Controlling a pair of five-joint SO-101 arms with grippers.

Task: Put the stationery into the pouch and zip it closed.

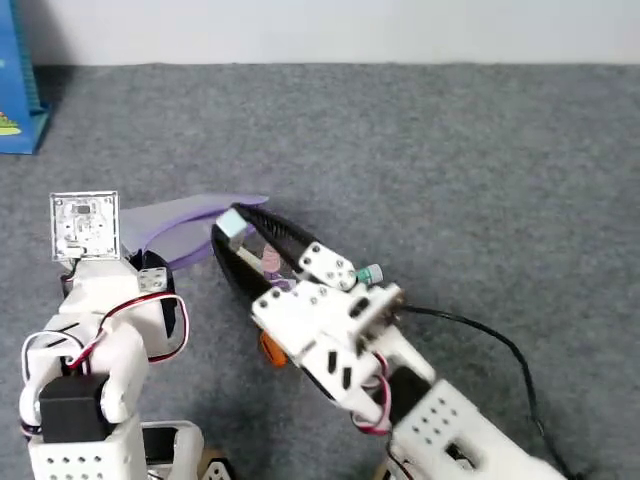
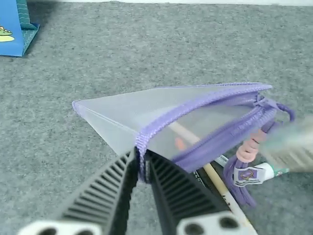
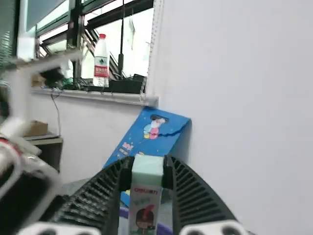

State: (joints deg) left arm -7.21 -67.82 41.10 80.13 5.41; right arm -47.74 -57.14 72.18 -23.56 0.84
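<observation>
We see the pouch (image 2: 146, 115), translucent with a purple zipper band, lying on the grey counter (image 1: 450, 150) left of its middle. Its mouth gapes toward the right arm, and a wooden pencil (image 2: 217, 183) lies partly inside it. The left arm crouches at the counter's near left corner. The left fingers (image 2: 142, 166) are pinched together on the zipper band, holding the pouch's upper lip raised. The right arm stretches diagonally from the near edge, and the right fingers (image 3: 146, 164) are clamped on a mint-topped eraser (image 3: 145, 200) just beside the pouch's mouth.
</observation>
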